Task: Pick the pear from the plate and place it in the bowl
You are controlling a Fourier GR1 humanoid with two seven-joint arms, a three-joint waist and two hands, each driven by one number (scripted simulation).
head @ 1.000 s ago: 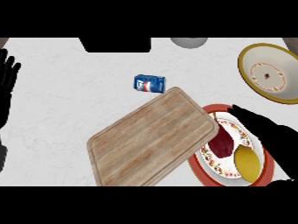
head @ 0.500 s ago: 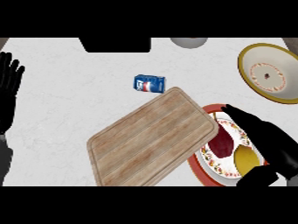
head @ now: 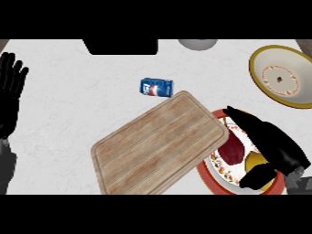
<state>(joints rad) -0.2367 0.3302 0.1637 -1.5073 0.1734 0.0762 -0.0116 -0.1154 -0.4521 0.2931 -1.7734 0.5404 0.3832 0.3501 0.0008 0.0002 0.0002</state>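
Two hands of mine show in the head view, one at each side of the white counter (head: 70,114).

1. Cutting board (head: 159,144): wooden, lying flat and turned diagonally at the counter's middle. Its right edge overlaps the rim of the plate.
2. Bowl (head: 288,76): yellow-rimmed with a cream inside and a patterned ring round its centre, at the upper right, well apart from the plate.
3. Plate (head: 216,167): red-rimmed with a patterned border, at the lower right. A dark red item (head: 233,147) lies on it near the board; I cannot identify it.
4. Left hand (head: 2,101): at the view's left edge, fingers straight and pointing up, spread flat, touching nothing.
5. Right hand (head: 270,141): over the plate, fingers extended toward the upper left, thumb (head: 256,177) curled in below. It covers much of the plate.
6. Pear (head: 255,159): yellow, on the plate, showing in the gap between my right fingers and thumb. Thumb and fingers bracket it; whether they press on it I cannot tell.
7. Box (head: 156,87): small, blue, with white and red marking, just beyond the board's upper corner. Its lettering is too small to read.
8. Grey rounded object (head: 198,44): at the counter's far edge, partly cut off.
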